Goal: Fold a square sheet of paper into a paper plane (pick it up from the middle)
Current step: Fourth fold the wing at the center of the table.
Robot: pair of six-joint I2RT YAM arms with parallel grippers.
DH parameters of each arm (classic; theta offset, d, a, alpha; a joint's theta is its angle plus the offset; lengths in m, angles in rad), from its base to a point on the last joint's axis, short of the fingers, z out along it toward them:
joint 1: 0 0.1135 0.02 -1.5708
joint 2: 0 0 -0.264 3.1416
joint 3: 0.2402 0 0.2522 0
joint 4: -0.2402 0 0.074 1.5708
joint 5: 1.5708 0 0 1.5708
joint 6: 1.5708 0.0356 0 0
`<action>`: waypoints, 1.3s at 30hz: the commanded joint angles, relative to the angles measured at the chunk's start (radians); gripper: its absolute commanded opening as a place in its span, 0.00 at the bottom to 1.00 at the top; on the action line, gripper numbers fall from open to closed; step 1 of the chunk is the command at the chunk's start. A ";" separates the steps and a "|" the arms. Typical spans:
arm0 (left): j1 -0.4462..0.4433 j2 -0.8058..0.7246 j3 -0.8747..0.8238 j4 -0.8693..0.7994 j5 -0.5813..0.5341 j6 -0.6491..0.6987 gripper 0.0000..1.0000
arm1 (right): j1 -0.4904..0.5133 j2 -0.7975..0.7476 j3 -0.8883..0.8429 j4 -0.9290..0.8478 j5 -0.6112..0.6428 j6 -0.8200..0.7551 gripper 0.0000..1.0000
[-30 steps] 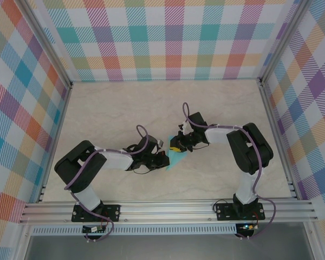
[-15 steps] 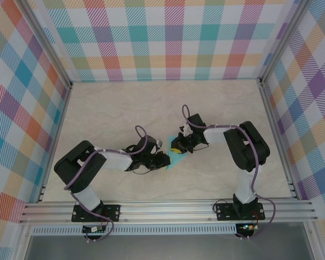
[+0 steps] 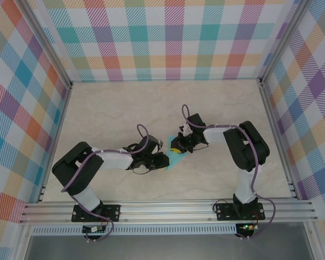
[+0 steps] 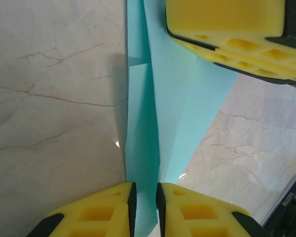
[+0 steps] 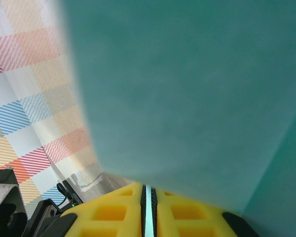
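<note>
- Overhead, the left gripper (image 3: 163, 160) and right gripper (image 3: 176, 147) are meeting mid-table (image 3: 124, 108), flanking the teal paper sheet (image 3: 176, 159), which is lying partly folded between them.
- Left wrist: narrow jaws are straddling a raised crease. Whether they are pinching it, I cannot tell.
- Right wrist: the jaws are slightly apart at the sheet's edge, with paper rising before the lens.
- Seemingly a creasing step is going on. Next, I'd judge, comes pressing that ridge flat without shifting the sheet.
</note>
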 commanded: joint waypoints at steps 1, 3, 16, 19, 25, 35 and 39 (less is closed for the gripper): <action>-0.017 0.001 0.026 -0.098 -0.045 0.030 0.17 | 0.004 0.029 0.016 -0.012 0.007 -0.003 0.14; -0.018 0.007 0.029 -0.107 -0.047 0.030 0.15 | 0.004 0.031 0.015 -0.013 0.008 -0.006 0.14; -0.025 0.025 0.013 -0.121 -0.075 0.009 0.07 | 0.004 0.053 0.020 -0.021 0.008 -0.012 0.14; -0.028 -0.037 -0.005 -0.126 -0.115 0.001 0.10 | 0.004 0.051 0.019 -0.025 0.011 -0.014 0.14; -0.027 -0.157 -0.018 -0.134 -0.161 -0.015 0.19 | 0.004 0.050 0.021 -0.033 0.016 -0.020 0.14; -0.034 -0.089 0.036 -0.085 -0.101 -0.023 0.38 | 0.004 0.059 0.019 -0.037 0.019 -0.024 0.14; -0.045 -0.041 0.071 -0.085 -0.084 -0.012 0.39 | 0.004 0.061 0.018 -0.037 0.019 -0.025 0.14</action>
